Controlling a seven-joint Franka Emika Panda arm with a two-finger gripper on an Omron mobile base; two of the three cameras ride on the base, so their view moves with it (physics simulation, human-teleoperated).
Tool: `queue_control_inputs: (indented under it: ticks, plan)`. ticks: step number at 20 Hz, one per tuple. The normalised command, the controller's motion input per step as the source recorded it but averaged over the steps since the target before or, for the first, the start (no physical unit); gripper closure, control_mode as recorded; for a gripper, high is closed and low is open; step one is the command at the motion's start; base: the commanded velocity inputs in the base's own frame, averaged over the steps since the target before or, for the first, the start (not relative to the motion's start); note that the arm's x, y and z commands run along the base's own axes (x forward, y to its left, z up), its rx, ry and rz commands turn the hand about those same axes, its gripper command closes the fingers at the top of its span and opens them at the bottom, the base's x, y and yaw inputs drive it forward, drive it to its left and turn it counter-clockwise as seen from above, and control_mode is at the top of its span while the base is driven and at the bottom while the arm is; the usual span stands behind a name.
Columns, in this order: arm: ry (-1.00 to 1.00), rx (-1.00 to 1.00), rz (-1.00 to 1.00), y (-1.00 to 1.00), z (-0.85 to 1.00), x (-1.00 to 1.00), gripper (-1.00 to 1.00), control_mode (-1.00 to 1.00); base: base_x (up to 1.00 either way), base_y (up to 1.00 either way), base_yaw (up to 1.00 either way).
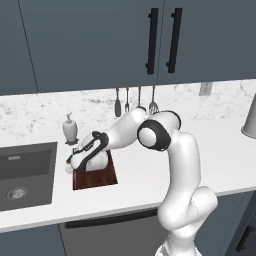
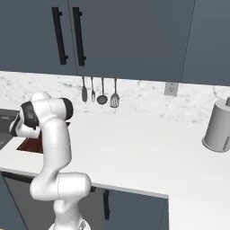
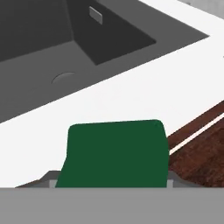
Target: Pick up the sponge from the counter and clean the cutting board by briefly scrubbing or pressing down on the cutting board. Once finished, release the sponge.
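In the left base view you see the white arm bend down and to the left over the smooth, lightly marbled counter [image 1: 145, 175], its gripper [image 1: 71, 165] hanging at the left edge of the flat, dark reddish-brown cutting board [image 1: 97, 176], whose wood grain shows as a rectangle beside the dark grey sink [image 1: 25, 172]. A small rounded soap bottle [image 1: 70, 128] stands behind the board near the speckled backsplash, and slim metal utensils [image 1: 135, 102] hang on the wall above. In the right base view your arm's elbow covers most of the work; a sliver of the board [image 2: 30, 144] shows behind it, and a pale grey cylindrical canister [image 2: 218, 126] stands far right on the counter. In the hand view the sponge [image 3: 114, 153] sits close between the fingers, its matte dark green face toward the camera; the jaws are spread wide, about the sponge's width, and clamp it. It hangs above the white counter strip between the sink basin and the board's edge [image 3: 201, 144].
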Motion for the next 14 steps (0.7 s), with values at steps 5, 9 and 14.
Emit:
queue_control_inputs:
  ticks: [5,9,14]
  plan:
    - [0.27,-0.13,0.00,0.29,-1.00,0.03,1.00,-1.00,0.00,0.00,0.00]
    - [-0.01,-0.01,0.00,0.38,-0.33,-0.15,1.00,-1.00,0.00,0.00,0.00]
    - [-0.10,0.00,0.00,-0.10,-0.15,-0.18,1.00,-1.00,0.00,0.00,0.00]
